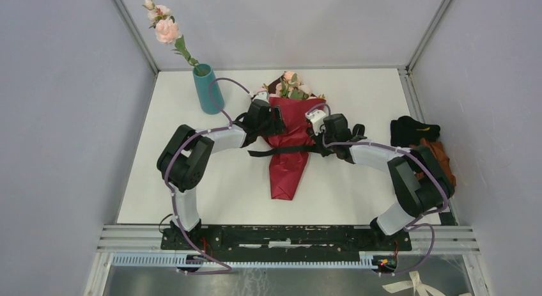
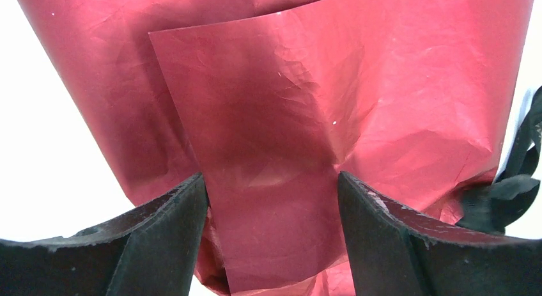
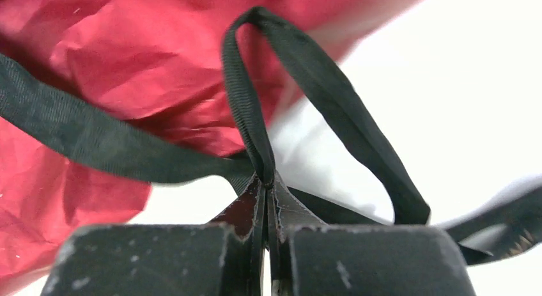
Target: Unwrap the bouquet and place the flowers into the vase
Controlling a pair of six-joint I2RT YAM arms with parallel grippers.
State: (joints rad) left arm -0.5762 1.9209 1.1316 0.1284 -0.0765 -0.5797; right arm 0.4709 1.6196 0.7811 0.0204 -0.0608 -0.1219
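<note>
One bouquet (image 1: 289,142) is lying in the middle of the white table (image 1: 212,180), its pointed end facing the arm bases and its open end facing the far wall. Pink roses and green leaves (image 1: 291,85) are poking out of that far end; they are bunched too tightly to count. One black ribbon (image 1: 281,152) is crossing the maroon paper about halfway down the cone.

One teal vase (image 1: 208,91) is standing upright near the far left corner of the table, well apart from the bouquet. It is holding one stem (image 1: 167,31), which is leaning left and carrying one large pink bloom with smaller buds above it.

Two arms are reaching in, one from each side of the bouquet. The left tool (image 2: 271,200) is standing wide open, its two fingers (image 2: 160,245) straddling a flat flap of the maroon paper (image 2: 287,117) without pinching it. The right tool (image 3: 265,187) is squeezing fully together on a loop of the black ribbon (image 3: 83,146), just beside the crumpled paper (image 3: 96,66).

One pile of black and orange cloth (image 1: 422,139) is sitting at the right edge of the table, behind the right arm.
</note>
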